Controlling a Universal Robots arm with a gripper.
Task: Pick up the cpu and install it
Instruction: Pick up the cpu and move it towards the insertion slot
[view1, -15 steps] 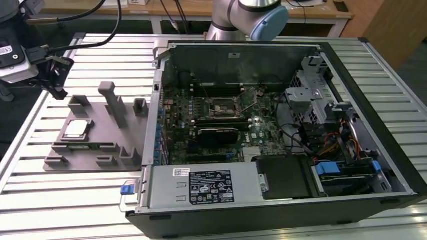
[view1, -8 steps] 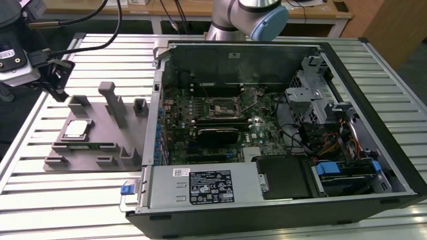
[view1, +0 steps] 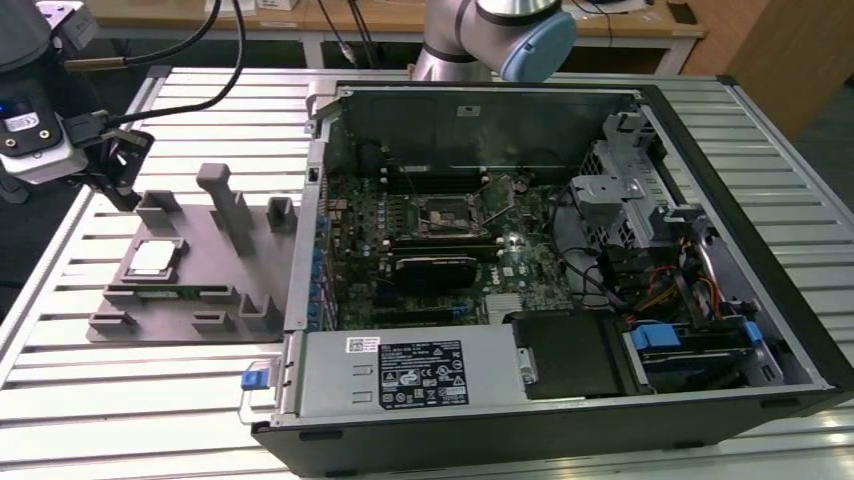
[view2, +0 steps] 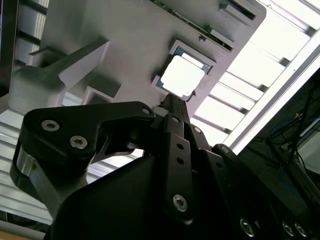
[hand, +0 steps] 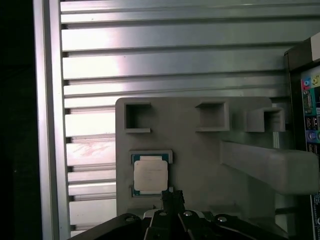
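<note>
Nothing done yet: cpu (hand: 150, 176) lay in its pocket on the grey fixture (hand: 200, 150), my gripper (hand: 172, 196) clenched on nothing, near it; pickup & install both left.

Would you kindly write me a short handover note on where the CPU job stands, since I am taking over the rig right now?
The tool has its fingertips together and holds nothing. It hangs at the edge of the grey fixture, close to the cpu but apart from it.
The cpu lies flat in its recess on the grey fixture, to the exterior view's left of the open computer case.
The socket sits on the motherboard inside the case; I cannot tell whether it is open.
Done: nothing of the task shows as done.
Left: both the pick-up and the install.
</note>
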